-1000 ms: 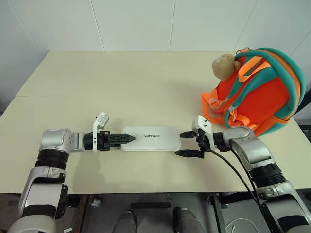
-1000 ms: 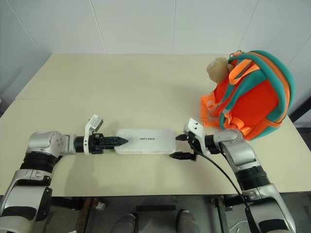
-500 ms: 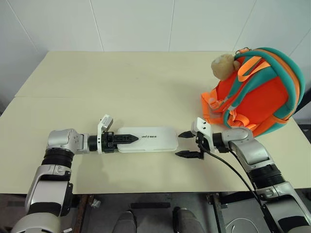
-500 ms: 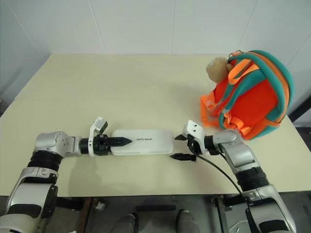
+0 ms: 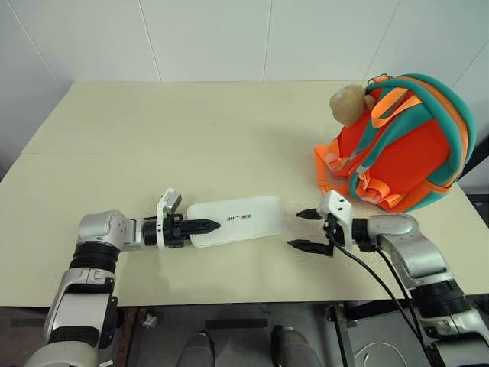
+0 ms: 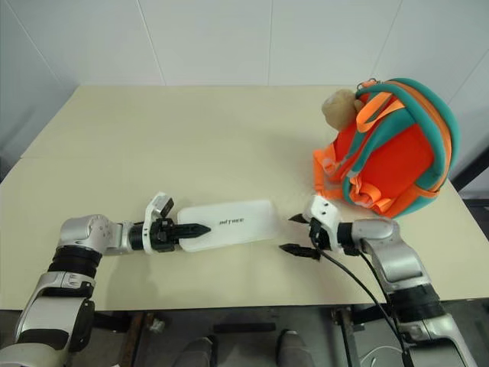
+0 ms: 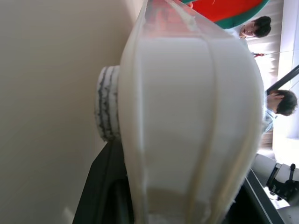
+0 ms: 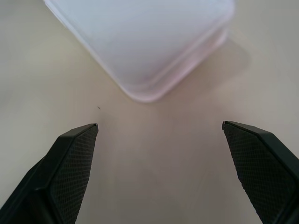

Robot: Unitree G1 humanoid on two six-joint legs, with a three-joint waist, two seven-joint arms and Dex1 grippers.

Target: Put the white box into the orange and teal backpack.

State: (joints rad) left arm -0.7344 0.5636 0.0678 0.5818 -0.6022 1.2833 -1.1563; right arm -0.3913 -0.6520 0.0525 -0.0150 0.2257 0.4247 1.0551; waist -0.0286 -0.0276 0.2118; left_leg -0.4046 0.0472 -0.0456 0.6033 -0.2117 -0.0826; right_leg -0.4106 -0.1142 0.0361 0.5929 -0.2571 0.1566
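Left tool [image 5: 200, 226]: its two black fingers are pinched on the near-left end of the white box [image 5: 238, 220]. The left wrist view shows the box edge wedged between the fingers. A second ago they stood spread at that end; they have since pressed in on it.

Right tool [image 5: 308, 230]: spread wide, nothing between the fingers. It has drawn back from the box's right end toward the robot's right and now sits just beside that end, not touching. The right wrist view shows bare bench between the box corner and both fingertips [image 8: 74, 140].

White box: lies flat on the bench [image 5: 153, 138], lid and lettering up. Compared with a second ago its right end has swung slightly away from the robot, so it now sits at a slight angle.

Orange and teal backpack [image 5: 405, 145]: stands at the far right of the bench, well apart from the box, with the tan plush toy [image 5: 350, 104] at its upper left. No open mouth can be made out from these views.

Meaning for the task: judged from the pinch, the grasp step is under way and one-handed; lift and transfer are not yet begun.

Risk, judged: an end grip on a long flat case may let the free end sag or twist.
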